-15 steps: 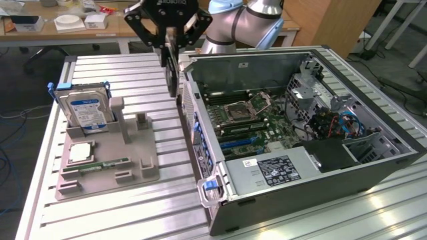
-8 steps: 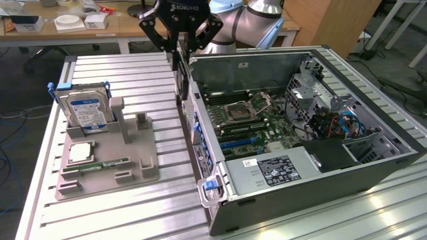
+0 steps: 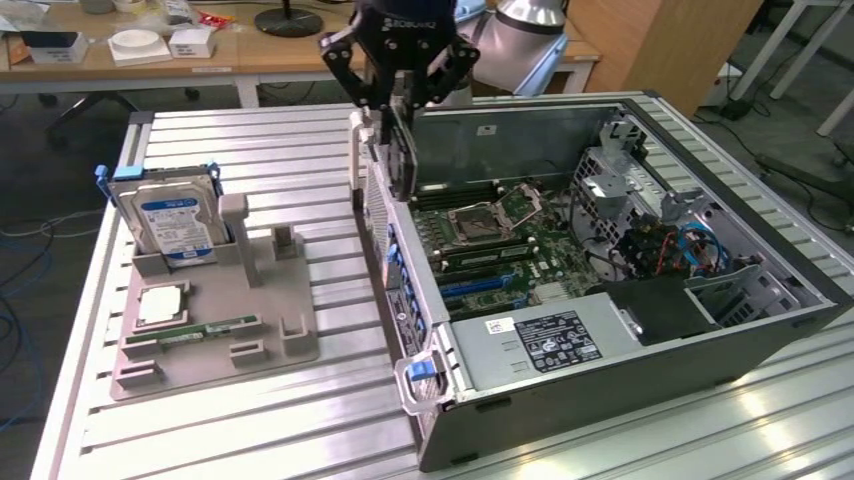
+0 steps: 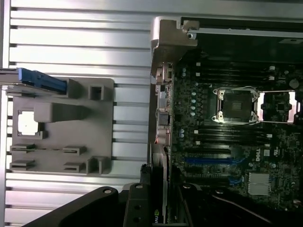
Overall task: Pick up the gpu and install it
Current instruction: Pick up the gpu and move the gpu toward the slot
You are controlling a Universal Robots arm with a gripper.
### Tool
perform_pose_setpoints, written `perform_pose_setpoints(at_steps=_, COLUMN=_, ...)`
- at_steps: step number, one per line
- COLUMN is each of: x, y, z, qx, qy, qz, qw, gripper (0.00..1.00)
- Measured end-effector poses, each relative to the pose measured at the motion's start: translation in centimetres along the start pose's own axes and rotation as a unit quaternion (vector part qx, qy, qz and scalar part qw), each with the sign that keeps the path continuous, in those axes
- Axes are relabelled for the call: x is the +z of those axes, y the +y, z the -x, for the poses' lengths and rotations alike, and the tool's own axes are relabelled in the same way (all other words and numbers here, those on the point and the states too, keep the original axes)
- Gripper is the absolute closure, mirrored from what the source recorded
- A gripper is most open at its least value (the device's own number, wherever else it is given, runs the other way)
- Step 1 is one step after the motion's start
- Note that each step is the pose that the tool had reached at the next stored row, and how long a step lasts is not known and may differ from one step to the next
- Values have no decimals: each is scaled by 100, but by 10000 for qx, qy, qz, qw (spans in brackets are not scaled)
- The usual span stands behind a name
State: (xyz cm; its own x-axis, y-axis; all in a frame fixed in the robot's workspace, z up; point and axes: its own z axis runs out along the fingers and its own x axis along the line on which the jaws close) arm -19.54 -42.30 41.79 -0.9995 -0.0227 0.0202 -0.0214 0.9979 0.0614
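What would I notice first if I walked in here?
A big open black computer case lies on the silver slatted table, its green motherboard showing. Above its wall on the exterior view's left, a black robot gripper holds a thin dark graphics card upright. On the grey tray beside the case stands a silver hard drive with a blue-white label.

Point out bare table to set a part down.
Free: the slotted table on the camera side of the grey tray, and the strip between tray and computer case. Crowded: the tray's slots and the case's far corner, where the held gpu hangs.
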Motion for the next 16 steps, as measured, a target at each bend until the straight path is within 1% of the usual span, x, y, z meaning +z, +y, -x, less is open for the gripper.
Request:
perform_pose_setpoints(at_steps=1, x=5, y=-2, z=41, qx=-2, qy=-17, qz=0, qw=10000, gripper=73)
perform_pose_setpoints(at_steps=4, x=19, y=-5, z=167, qx=-4, qy=-80, qz=-1, qw=10000, gripper=73)
perform_pose_setpoints(at_steps=5, x=23, y=-6, z=211, qx=-6, qy=-94, qz=-1, qw=10000, gripper=73)
perform_pose_setpoints(at_steps=6, x=28, y=-8, z=261, qx=-7, qy=-102, qz=-2, qw=9999, gripper=73)
perform_pose_setpoints(at_steps=16, x=72, y=-21, z=715, qx=-6, qy=-105, qz=-3, qw=9999, gripper=73)
